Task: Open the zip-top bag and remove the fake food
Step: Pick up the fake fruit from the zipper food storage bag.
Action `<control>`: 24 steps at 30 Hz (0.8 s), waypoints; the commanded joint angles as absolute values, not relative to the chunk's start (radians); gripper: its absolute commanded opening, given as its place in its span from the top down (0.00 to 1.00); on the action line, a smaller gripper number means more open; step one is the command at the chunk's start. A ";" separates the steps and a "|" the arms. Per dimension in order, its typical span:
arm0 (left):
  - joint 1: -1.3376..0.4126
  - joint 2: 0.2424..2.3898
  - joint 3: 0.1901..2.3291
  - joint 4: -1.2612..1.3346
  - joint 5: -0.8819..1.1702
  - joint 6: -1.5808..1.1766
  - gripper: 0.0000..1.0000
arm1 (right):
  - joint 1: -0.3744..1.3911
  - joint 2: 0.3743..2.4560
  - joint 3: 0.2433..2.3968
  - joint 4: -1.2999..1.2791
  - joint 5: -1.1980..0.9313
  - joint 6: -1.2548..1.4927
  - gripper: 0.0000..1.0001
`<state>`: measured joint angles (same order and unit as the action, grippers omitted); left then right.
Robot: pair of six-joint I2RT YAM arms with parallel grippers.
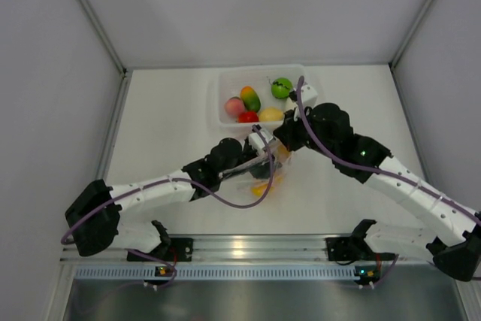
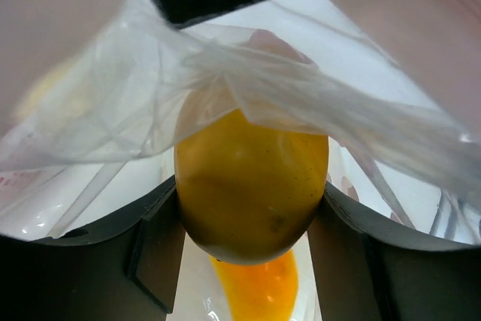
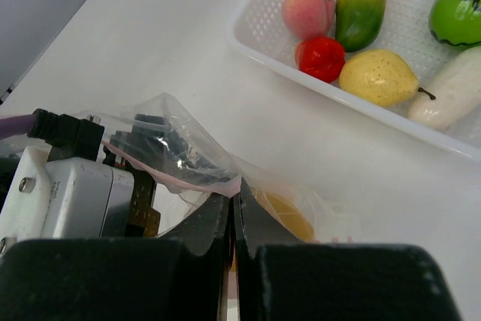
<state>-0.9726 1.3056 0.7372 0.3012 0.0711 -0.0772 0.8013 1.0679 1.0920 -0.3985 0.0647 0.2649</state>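
The clear zip-top bag (image 1: 270, 174) lies mid-table with its mouth held up. My right gripper (image 3: 234, 201) is shut on the bag's pink zip strip (image 3: 184, 180). My left gripper (image 2: 250, 244) reaches inside the bag (image 2: 316, 95) and is shut on a yellow fake fruit (image 2: 252, 178), which touches both fingers (image 2: 154, 253). An orange piece (image 2: 257, 287) lies below it in the bag. Other fake food sits in the tub: a pink peach (image 3: 307, 10), an orange-green mango (image 3: 361, 7), a red piece (image 3: 322, 58), a yellow pear (image 3: 379, 77), a green fruit (image 3: 457, 16) and a white piece (image 3: 451, 95).
The rigid clear tub (image 1: 218, 114) stands just behind the bag, at the table's back middle. White enclosure walls rise on the left, right and back. Both arms cross toward the centre, the left arm's wrist (image 3: 75, 186) close beside my right fingers.
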 commanded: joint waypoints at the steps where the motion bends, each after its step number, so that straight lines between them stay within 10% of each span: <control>1: -0.986 1.299 0.828 0.310 0.819 0.017 1.00 | 0.741 1.101 1.192 -0.428 0.192 0.202 1.00; 14: -0.986 1.341 0.954 0.135 1.098 0.081 1.00 | 0.733 1.147 1.264 -0.451 0.250 0.189 1.00; 24: -0.988 1.212 0.887 0.137 0.572 0.123 1.00 | 0.716 1.126 1.206 -0.549 0.310 0.184 1.00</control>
